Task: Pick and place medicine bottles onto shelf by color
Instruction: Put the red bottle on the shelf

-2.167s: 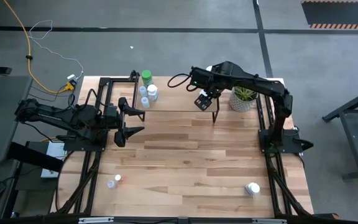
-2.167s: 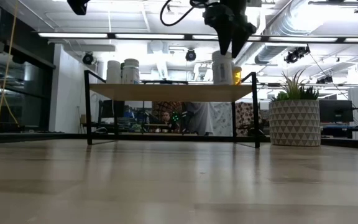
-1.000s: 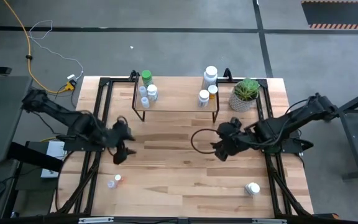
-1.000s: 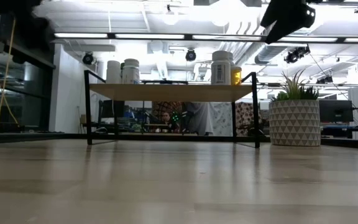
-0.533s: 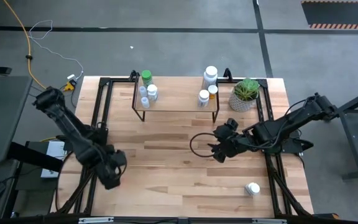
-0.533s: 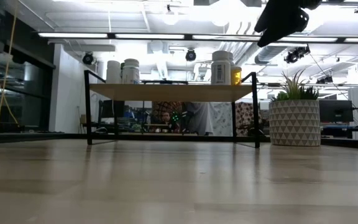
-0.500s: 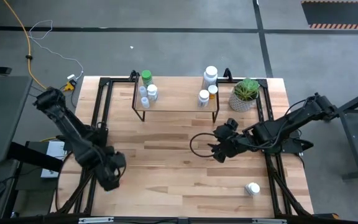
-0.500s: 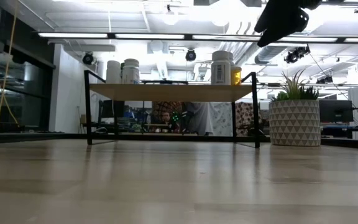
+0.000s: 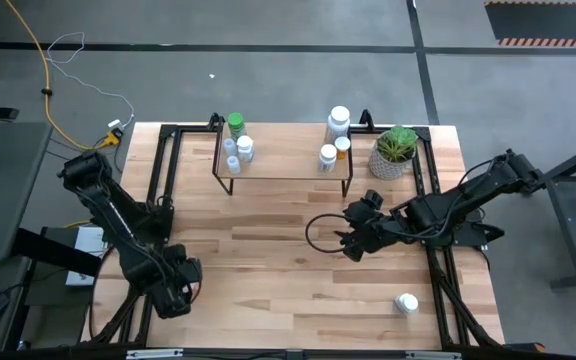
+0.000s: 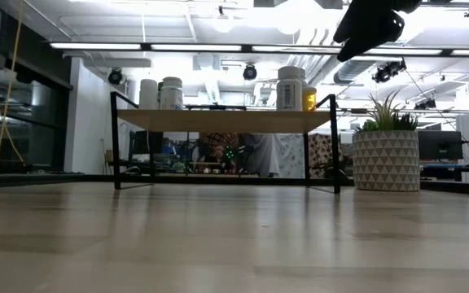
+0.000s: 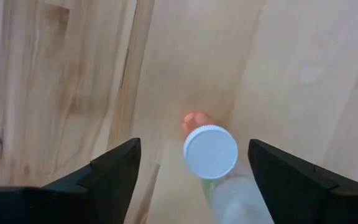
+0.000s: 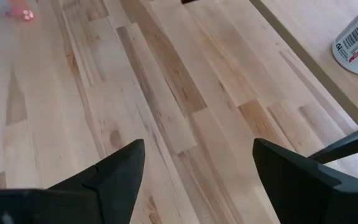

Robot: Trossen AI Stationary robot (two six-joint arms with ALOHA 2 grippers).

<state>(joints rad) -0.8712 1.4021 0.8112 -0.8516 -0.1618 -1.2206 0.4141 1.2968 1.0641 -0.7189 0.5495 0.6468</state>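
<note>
**Left pincer poised over a white-capped bottle**

The left gripper (image 11: 191, 162), fingers spread wide, hovers directly above a small clear white-capped medicine bottle (image 11: 211, 151), upright between its fingertips, an orange-red object (image 11: 194, 119) just beyond. The right gripper (image 9: 352, 241), also spread, waits much farther off.

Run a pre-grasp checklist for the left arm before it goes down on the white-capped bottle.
1. Left gripper open: ok, fingers spread wide.
2. White-capped bottle between the fingers: ok, roughly centred, slightly nearer one finger.
3. Bottle upright: cannot tell; the cap faces the camera, the body trails off at an angle.
4. Nothing crowding the bottle: not ok, an orange-red object sits right beside the cap.
5. Right gripper clear of the left arm: ok, open, above mid-table.
6. Free room on the shelf: ok, its middle is bare.
</note>
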